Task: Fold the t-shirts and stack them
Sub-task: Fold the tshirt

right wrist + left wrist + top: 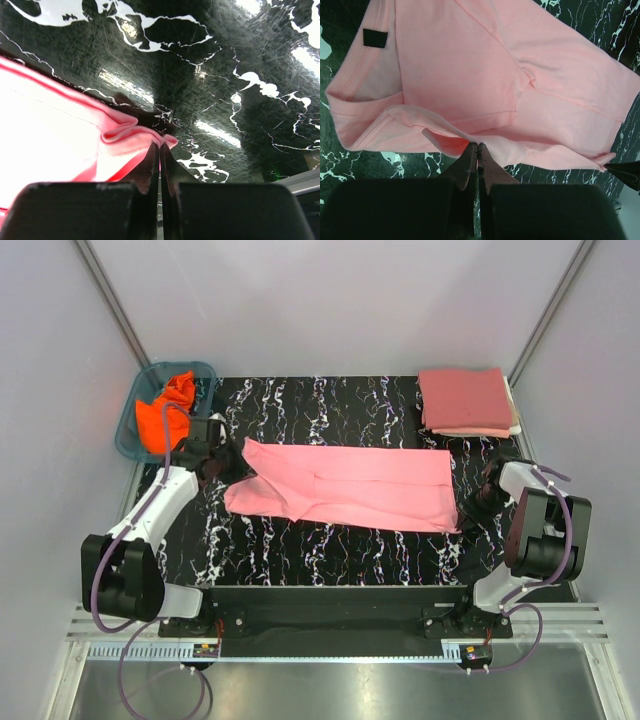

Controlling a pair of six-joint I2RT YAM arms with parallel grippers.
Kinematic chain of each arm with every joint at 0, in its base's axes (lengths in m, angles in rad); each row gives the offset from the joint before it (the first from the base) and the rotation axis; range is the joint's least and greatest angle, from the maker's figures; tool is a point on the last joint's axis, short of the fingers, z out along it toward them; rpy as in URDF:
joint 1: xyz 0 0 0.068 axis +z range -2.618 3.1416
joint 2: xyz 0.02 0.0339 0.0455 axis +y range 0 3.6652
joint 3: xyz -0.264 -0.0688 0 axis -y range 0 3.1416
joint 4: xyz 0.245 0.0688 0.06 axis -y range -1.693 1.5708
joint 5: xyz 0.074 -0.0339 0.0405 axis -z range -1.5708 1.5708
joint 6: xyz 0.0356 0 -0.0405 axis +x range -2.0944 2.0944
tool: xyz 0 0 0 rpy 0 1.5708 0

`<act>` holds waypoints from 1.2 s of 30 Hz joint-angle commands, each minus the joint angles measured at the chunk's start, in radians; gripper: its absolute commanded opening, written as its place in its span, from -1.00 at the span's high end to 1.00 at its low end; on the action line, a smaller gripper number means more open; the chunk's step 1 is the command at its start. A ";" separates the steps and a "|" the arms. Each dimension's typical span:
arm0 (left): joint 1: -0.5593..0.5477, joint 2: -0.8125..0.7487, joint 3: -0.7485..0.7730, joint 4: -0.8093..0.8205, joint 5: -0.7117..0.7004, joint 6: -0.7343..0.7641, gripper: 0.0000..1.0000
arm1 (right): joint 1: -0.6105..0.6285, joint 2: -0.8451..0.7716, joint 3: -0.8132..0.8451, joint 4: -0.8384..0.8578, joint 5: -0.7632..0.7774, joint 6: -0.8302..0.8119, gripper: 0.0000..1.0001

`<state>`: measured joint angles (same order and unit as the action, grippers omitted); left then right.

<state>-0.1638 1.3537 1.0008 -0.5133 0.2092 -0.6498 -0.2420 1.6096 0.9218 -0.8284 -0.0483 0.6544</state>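
At the middle of the bench [330, 550]: the light pink t-shirt [345, 485] lies as a long band, lifted at the 9 o'clock end, its sides seemingly folded in already.
Long axis: from 9 o'clock to 3 o'clock in the top view, the 3 o'clock end sitting a little nearer to the arms.
Collar end: at 9 o'clock; the left wrist view shows the neck opening with a dark label inside.
Left jaws: clenched on a fold of pink cloth at the near edge of the 9 o'clock end; the shirt spreads away from them toward 3 o'clock.
Right jaws: clenched on the near corner at the 3 o'clock end, where the cloth bunches into a small ridge; the shirt lies toward 9 o'clock from them.
Nearer arm: neither, each holds its own end, and the whole length is between them.
Step, as I judge: the lengthwise fold seems done, and the fold across the long axis is not yet made.
What the next move turns on: one end must travel along the 9-to-3 line over the other, both near corners level, otherwise the band skews.
At 1 o'clock: the rose-red t-shirt [466, 398] is folded on top of the cream t-shirt [490, 430], well apart from the pink one.
At 10 o'clock: the orange t-shirt [165, 412] lies crumpled in the teal basket [205, 370], not yet folded.
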 commanded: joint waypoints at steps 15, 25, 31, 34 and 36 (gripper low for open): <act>0.018 -0.013 0.025 0.044 0.110 0.042 1.00 | 0.004 -0.114 0.025 -0.094 0.001 -0.019 0.15; 0.020 0.002 -0.005 0.078 0.139 0.042 1.00 | 0.004 -0.214 -0.118 -0.114 0.002 0.126 0.12; 0.020 0.005 -0.008 0.085 0.136 0.041 1.00 | 0.004 -0.195 -0.146 -0.095 0.037 0.180 0.18; 0.020 0.010 -0.007 0.090 0.136 0.041 1.00 | 0.004 -0.188 -0.147 -0.071 0.042 0.198 0.18; 0.020 0.013 -0.007 0.093 0.136 0.041 1.00 | 0.004 -0.180 -0.147 -0.057 0.065 0.203 0.18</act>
<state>-0.1490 1.3636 0.9920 -0.4728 0.3187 -0.6205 -0.2420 1.4220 0.7750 -0.9115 -0.0391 0.8158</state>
